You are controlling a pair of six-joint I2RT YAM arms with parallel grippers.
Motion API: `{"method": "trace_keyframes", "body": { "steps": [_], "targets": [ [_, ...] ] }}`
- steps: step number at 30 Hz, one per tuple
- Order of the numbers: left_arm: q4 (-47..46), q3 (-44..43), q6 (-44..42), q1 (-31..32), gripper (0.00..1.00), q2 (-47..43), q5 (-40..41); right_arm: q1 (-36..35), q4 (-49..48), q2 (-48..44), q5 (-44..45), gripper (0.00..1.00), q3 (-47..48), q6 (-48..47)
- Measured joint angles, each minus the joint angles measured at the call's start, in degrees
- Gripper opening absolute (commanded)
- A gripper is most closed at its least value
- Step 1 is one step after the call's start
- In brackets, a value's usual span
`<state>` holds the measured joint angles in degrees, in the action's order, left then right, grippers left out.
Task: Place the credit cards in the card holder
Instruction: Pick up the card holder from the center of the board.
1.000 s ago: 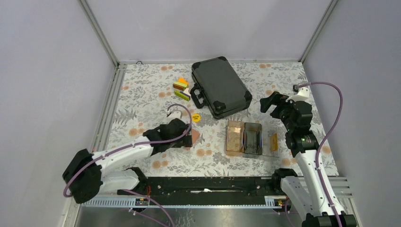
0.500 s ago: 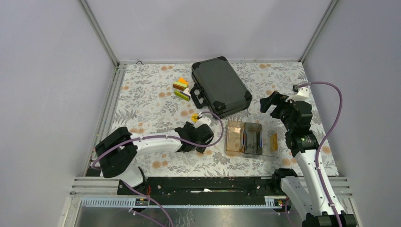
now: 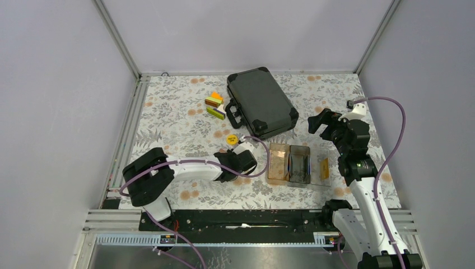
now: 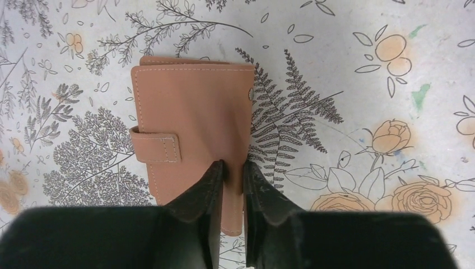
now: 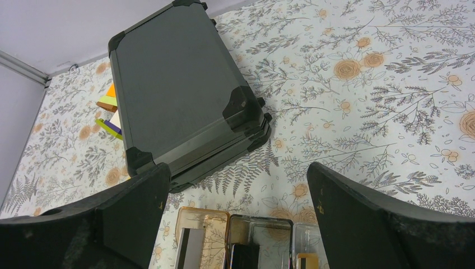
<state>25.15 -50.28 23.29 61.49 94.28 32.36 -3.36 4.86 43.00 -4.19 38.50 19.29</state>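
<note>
In the left wrist view the card holder [image 4: 190, 112] is a closed salmon-pink wallet with a strap, lying flat on the flowered cloth. My left gripper [image 4: 232, 168] is shut on its near right edge, one finger on each side. From above, the left gripper [image 3: 242, 162] hides the wallet. The credit cards lie in a compartment tray [image 3: 278, 150]: a white-grey one [image 5: 190, 249], a dark one [image 5: 243, 258] and an orange-yellow one [image 5: 305, 262] [image 3: 324, 167]. My right gripper [image 5: 238, 174] [image 3: 327, 124] hangs open above the tray's far side with nothing between its fingers.
A black hard case [image 3: 260, 103] [image 5: 179, 84] lies behind the tray. Coloured blocks [image 3: 214, 105] sit left of the case. A round yellow disc [image 3: 231, 138] lies just behind the left gripper. Walls enclose the table on three sides.
The left arm swung right and stretched out over the card holder, and its jaws went from wide open to closed on the wallet's edge. The right arm has not moved.
</note>
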Motion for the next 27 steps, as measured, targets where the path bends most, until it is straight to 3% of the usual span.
{"method": "trace_keyframes", "body": {
  "steps": [2,7,15,20,27],
  "targets": [
    [0.0,0.0,0.1,0.3,0.0,0.0,0.9,0.0,0.0,0.0,0.0,0.99,0.0,0.0],
    [-0.2,1.7,0.9,0.6,0.0,-3.8,1.9,0.0,0.0,0.3,-3.0,0.99,0.0,-0.1],
    [-1.8,7.4,4.0,0.2,0.0,-24.0,-0.7,-0.1,-1.8,6.6,-20.2,0.96,1.9,1.4],
    [-6.1,9.2,5.5,-5.4,0.0,-40.3,-12.3,-6.9,-7.6,14.8,-35.8,0.99,2.5,3.1],
    [-9.4,10.5,5.9,-13.5,0.0,-51.3,-31.7,-21.9,-18.7,19.6,-48.7,0.99,3.3,5.0]
  ]
}}
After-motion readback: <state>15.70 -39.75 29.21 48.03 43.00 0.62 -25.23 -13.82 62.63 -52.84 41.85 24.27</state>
